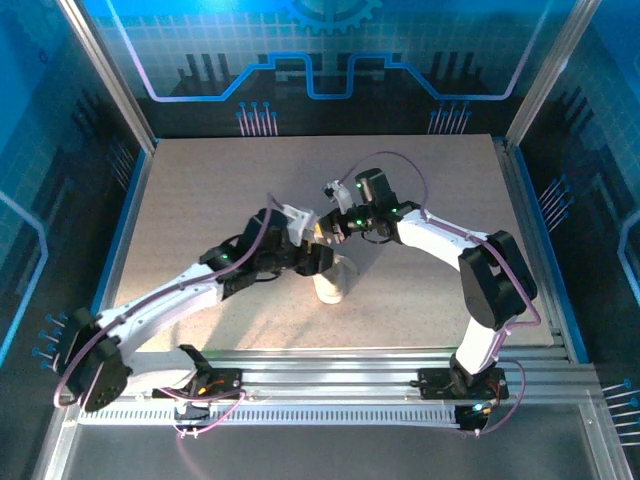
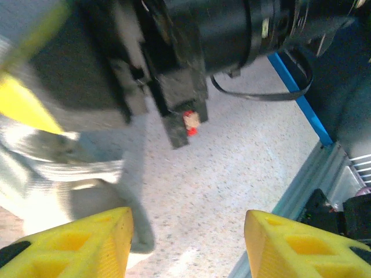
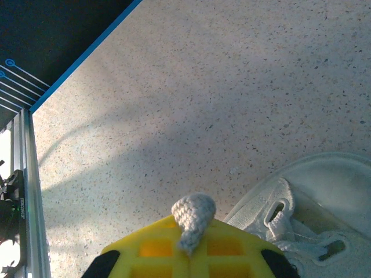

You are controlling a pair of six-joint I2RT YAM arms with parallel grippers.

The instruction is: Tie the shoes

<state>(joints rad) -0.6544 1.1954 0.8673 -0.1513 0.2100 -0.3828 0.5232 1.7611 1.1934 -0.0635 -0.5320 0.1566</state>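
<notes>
Sneaker [image 1: 332, 282]: lies on the table [image 1: 200, 200] a little nearer than its middle, well apart from every edge. White, pale sole towards the near side, far end covered from above by both hands.

Right hand [image 3: 191, 231]: reaches in from the right and hangs just beyond the sneaker. Yellow fingers [image 3: 145, 252] pressed together, pinching a bend of white lace [image 3: 193, 211] that sticks up past the tips. In the wrist view the sneaker's eyelets and collar sit just beside the hand, at lower right.

Left hand [image 2: 186, 217]: comes in from the left, low over the sneaker. Yellow fingers [image 2: 87, 240] spread wide with speckled table surface between them, nothing gripped. Blurred white upper just beside one finger. Dark body of the right arm [image 2: 220, 35] close above, leaving little room between the two.

Round about: broad bare table surface to the far side, the left and the right of the sneaker, a narrower band towards the near side. Blue edging [image 1: 128, 225] along the side borders, an aluminium rail [image 1: 330, 365] along the near edge by the arm bases, upright frame posts [image 1: 110, 75] and a blue wall panel [image 1: 320, 60] at the back.
</notes>
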